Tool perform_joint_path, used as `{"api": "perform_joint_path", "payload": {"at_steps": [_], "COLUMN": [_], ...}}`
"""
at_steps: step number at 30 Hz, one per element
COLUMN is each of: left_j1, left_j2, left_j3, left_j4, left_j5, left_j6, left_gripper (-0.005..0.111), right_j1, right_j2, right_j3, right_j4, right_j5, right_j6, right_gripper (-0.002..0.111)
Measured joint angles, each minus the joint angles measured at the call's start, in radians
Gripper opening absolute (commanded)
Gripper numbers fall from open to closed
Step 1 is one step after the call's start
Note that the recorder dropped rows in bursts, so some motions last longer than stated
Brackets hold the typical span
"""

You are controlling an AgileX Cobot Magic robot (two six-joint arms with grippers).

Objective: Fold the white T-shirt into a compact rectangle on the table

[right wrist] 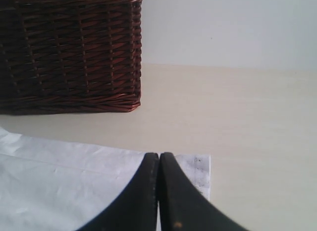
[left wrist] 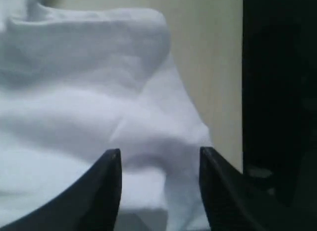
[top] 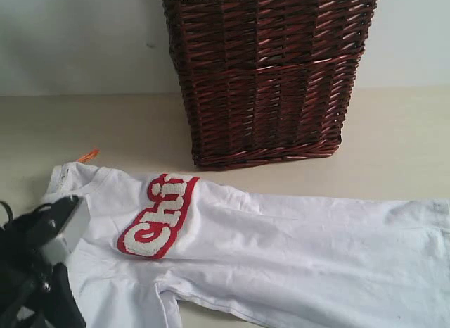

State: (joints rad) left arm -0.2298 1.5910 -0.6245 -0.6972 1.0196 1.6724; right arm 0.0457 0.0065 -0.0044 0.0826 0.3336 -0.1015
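two tools work opposite ends of the white t-shirt (top: pixel 295 236), which lies stretched lengthwise on the worktop (top: pixel 401 138) in front of the wicker basket (top: pixel 267 74). the left tool (left wrist: pixel 159 159) has its jaws apart over bunched cloth at the collar end, gripping nothing. the right tool (right wrist: pixel 159 159) is held closed above the hem corner, clear of the cloth.

Soft even light, faint shadow beneath the basket (top: pixel 267 82), white T-shirt (left wrist: pixel 74 92) blurred in left wrist view
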Motion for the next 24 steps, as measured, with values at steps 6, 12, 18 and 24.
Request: {"api": "perform_joint_path", "payload": {"at_steps": [6,12,18,24], "left_j1": [-0.104,-0.132,-0.135,-0.136], "left_j2": [-0.016,-0.017,-0.017,-0.017], "left_j3": [0.109,0.118,0.124,0.128], "left_j4": [0.002,0.005,0.009,-0.037], "left_j5": [-0.259,-0.101,0.02,-0.183], "left_j6": [0.134,0.173,0.167,0.166], "left_gripper": [0.049,0.049,0.049,0.049], "right_j1": [0.0,0.0,0.0,0.0], "right_j2": [0.0,0.0,0.0,0.0], "right_j3": [0.0,0.0,0.0,0.0], "right_j4": [0.0,0.0,0.0,0.0], "right_j5": [0.0,0.0,0.0,0.0], "right_j6": [0.0,0.0,0.0,0.0], "right_gripper": [0.0,0.0,0.0,0.0]}}
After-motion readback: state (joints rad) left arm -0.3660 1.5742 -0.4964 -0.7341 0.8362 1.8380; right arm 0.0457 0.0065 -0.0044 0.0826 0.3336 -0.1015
